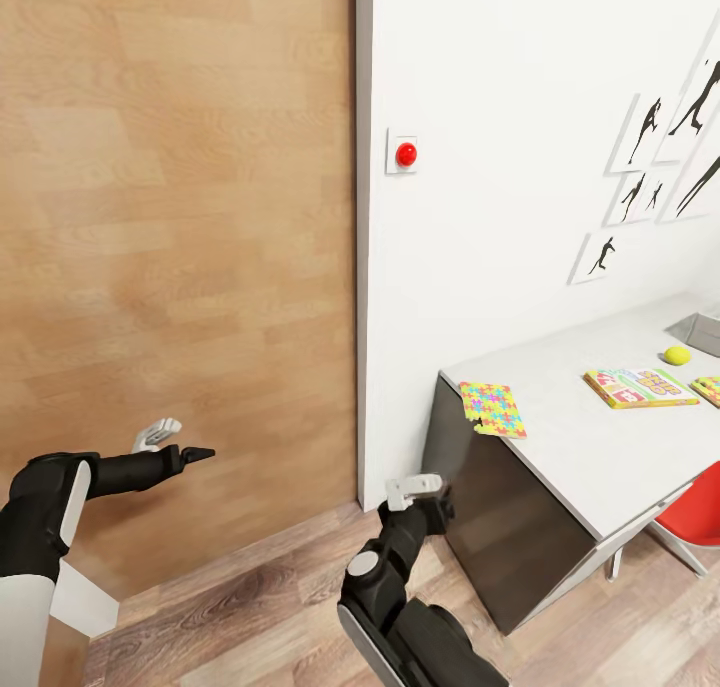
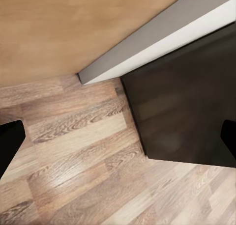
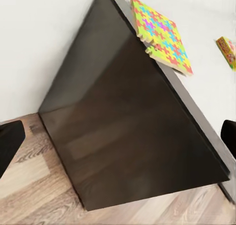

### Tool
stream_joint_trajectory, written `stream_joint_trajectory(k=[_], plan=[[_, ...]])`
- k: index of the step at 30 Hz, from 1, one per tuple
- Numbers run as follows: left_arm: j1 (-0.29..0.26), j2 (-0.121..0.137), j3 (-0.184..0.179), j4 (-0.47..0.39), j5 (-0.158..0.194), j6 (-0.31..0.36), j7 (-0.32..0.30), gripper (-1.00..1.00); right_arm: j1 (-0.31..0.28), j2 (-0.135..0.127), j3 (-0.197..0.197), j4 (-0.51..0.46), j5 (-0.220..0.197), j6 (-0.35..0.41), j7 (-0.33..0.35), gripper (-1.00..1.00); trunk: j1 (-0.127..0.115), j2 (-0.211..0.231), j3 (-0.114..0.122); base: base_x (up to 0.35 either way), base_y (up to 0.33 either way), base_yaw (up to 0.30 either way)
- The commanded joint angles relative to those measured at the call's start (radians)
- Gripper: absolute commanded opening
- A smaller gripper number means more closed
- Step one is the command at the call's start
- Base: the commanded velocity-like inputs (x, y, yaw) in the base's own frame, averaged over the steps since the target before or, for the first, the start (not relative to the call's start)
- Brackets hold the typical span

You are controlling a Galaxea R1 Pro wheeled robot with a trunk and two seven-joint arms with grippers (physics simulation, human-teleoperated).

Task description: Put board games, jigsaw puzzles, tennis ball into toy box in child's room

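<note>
The table (image 1: 590, 447) stands at the right against the white wall, its dark end panel (image 3: 132, 126) facing me. Near its corner lies one jigsaw puzzle (image 1: 492, 409) (image 3: 162, 33), overhanging the edge. Farther along are the SKIP-BO board game (image 1: 638, 387) (image 3: 227, 50), the tennis ball (image 1: 677, 355), a second jigsaw puzzle (image 1: 710, 389) and a corner of the toy box (image 1: 706, 335), both cut by the frame's right edge. My left gripper (image 1: 180, 444) is open before the wooden door. My right gripper (image 1: 425, 492) is open, low beside the table's end. The bed is out of view.
A wooden door (image 1: 170, 247) fills the left. On the white wall are a red button (image 1: 405, 154) and framed silhouettes (image 1: 665, 157). A red chair (image 1: 690, 507) stands in front of the table. Wood floor (image 2: 88, 176) lies below both grippers.
</note>
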Motion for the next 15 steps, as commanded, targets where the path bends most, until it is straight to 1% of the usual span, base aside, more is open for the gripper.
stream_joint_trajectory(k=[1,2,3,4,5,7,8,11,12,15], plan=[[-0.001,0.000,0.002,0.000,-0.003,0.007,-0.005,1.00,-0.001,0.000,0.015,0.000,-0.007,0.014,-0.017,1.00,0.000,-0.001,-0.001,0.000,0.000,0.000],[-0.001,0.000,0.002,0.000,-0.003,0.007,-0.005,1.00,-0.001,0.000,0.034,0.000,-0.008,0.024,-0.031,1.00,0.000,-0.001,-0.001,0.000,0.000,0.000],[-0.001,-0.001,0.002,0.000,-0.003,0.007,-0.005,1.00,-0.001,0.000,0.040,0.000,-0.009,0.029,-0.036,1.00,0.000,-0.001,-0.001,0.000,0.000,0.000],[0.005,-0.007,-0.004,0.005,-0.009,0.004,-0.010,1.00,-0.007,-0.006,0.034,0.006,-0.015,0.023,-0.030,1.00,0.000,-0.001,-0.001,0.000,0.000,0.000],[0.011,-0.012,-0.010,0.011,-0.009,0.007,-0.016,1.00,-0.013,0.000,0.029,0.011,-0.020,0.018,-0.024,1.00,0.000,-0.001,-0.001,0.000,0.000,0.000],[0.022,-0.024,-0.021,0.022,-0.009,0.009,-0.027,1.00,-0.017,0.000,0.017,0.023,-0.031,0.006,-0.013,1.00,0.000,-0.001,-0.001,0.000,0.000,0.000],[0.028,-0.029,-0.027,0.028,-0.008,0.010,-0.023,1.00,-0.011,0.000,0.023,0.017,-0.032,0.010,-0.007,1.00,0.000,-0.001,-0.001,0.000,0.000,0.000],[0.045,-0.046,-0.019,0.045,-0.008,0.011,-0.010,1.00,0.006,0.000,0.040,0.000,-0.015,-0.002,-0.018,1.00,0.000,-0.001,-0.001,0.000,0.000,0.000],[0.051,-0.052,-0.024,0.050,-0.007,0.011,-0.009,1.00,0.011,0.000,0.046,-0.006,-0.010,-0.007,-0.024,1.00,0.000,-0.001,-0.001,0.000,0.000,0.000],[0.068,-0.052,-0.031,0.067,-0.005,0.011,-0.009,1.00,0.015,0.000,0.063,-0.023,0.007,-0.024,-0.041,1.00,0.000,-0.001,-0.001,0.000,0.000,0.000]])
